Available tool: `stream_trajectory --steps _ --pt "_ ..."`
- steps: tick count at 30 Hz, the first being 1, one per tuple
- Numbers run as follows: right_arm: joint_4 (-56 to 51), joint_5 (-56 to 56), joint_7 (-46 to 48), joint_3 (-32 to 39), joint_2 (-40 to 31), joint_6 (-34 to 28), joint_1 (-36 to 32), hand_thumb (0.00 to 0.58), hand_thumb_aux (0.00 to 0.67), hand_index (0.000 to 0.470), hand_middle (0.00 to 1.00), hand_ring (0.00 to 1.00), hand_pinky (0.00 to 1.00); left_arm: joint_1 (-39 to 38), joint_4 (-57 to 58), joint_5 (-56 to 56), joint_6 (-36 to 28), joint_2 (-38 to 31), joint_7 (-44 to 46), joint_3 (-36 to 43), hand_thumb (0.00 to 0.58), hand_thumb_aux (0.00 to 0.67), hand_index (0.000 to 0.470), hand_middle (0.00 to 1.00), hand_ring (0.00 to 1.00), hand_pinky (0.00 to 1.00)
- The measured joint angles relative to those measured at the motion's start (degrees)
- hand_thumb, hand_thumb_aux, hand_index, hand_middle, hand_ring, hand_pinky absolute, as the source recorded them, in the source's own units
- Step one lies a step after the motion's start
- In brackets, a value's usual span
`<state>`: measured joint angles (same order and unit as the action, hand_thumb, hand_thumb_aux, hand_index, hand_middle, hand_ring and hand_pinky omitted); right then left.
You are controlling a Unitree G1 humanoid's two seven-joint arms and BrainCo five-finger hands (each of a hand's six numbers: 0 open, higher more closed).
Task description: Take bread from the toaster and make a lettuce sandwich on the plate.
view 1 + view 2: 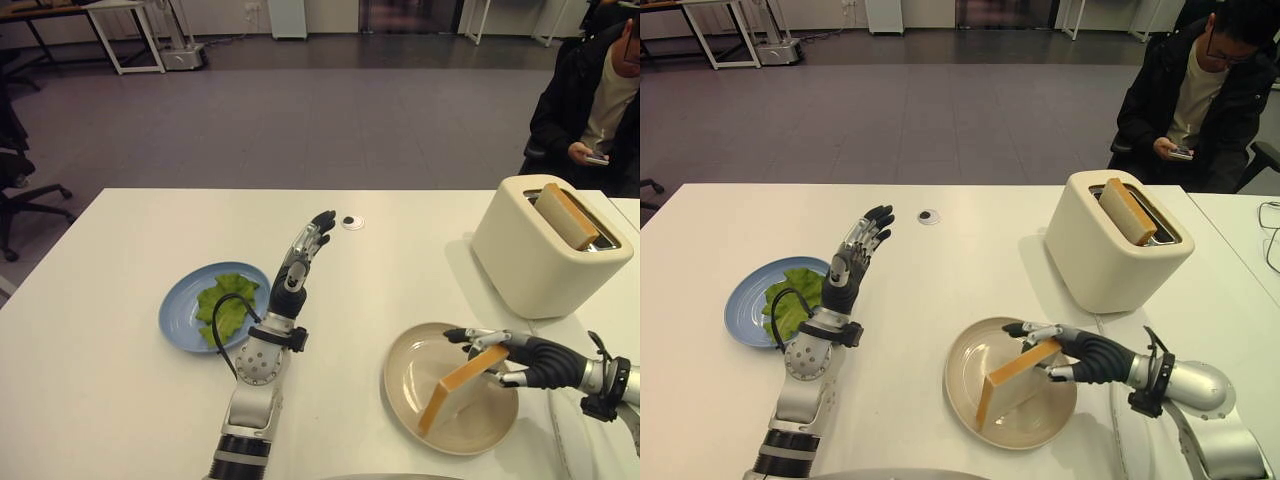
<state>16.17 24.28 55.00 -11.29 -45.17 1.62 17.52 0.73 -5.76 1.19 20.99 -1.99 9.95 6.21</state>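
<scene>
The task is about one third done, as I judge it. One slice of bread (1012, 388) is already out of the toaster (1110, 262) and is over the beige plate (965, 372). It stands tilted there, with its lower edge down on the plate surface, as it seems, and its upper edge against the right hand (1085, 357). A second slice (1127, 212) is still in a slot of the toaster, with its top sticking out. The lettuce (795, 295) lies untouched on the blue plate (740, 305), which is at the left side of the bench (940, 285), well apart from the beige plate. So what is left is this: to lay the first slice flat, to bring the lettuce over it, and to take the second slice and close the sandwich. The right hand is nearly fully open, and the top edge of the slice rests against its fingers; the slice is not clear of the hand yet, and the hand touches nothing else. The left hand (855, 252) is just beside the blue plate, on its right side. Its fingers are stretched out and a little spread, pointing away from the robot. It holds nothing and does not touch the lettuce or the plate.
</scene>
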Motion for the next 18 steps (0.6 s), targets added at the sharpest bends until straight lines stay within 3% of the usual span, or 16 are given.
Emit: stream_trajectory --steps 7,13,14,15,18 --pt "-2.0 0.5 0.0 -1.3 0.1 -1.6 -1.2 0.580 0.670 0.470 0.00 0.00 0.00 -0.3 -0.6 0.0 -0.2 -0.1 0.1 0.0 0.000 0.000 0.000 0.07 0.07 0.07" --pt "-4.9 -4.5 0.2 3.1 0.2 -0.2 -1.2 0.580 0.670 0.470 0.00 0.00 0.00 -0.3 -1.1 0.0 -0.4 -0.3 0.1 0.0 0.000 0.000 0.000 0.07 0.07 0.07" --pt "-5.6 -5.5 -0.3 4.0 0.2 0.1 -1.6 0.579 0.646 0.453 0.00 0.00 0.00 -0.3 -1.3 0.0 -0.5 -0.4 0.1 -0.1 0.000 0.000 0.000 0.07 0.07 0.07" --pt "-6.9 -8.0 -1.1 5.0 0.2 0.2 -2.0 0.000 0.000 0.000 0.00 0.00 0.00 -0.3 -1.5 0.0 -0.5 -0.6 0.1 -0.2 0.000 0.000 0.000 0.07 0.07 0.07" --pt "-8.9 -10.6 -5.5 5.1 2.0 0.1 -3.4 0.000 0.000 0.000 0.00 0.00 0.00 0.3 -3.4 -1.3 -0.5 -3.7 0.1 -2.7 0.000 0.000 0.000 0.07 0.07 0.07"
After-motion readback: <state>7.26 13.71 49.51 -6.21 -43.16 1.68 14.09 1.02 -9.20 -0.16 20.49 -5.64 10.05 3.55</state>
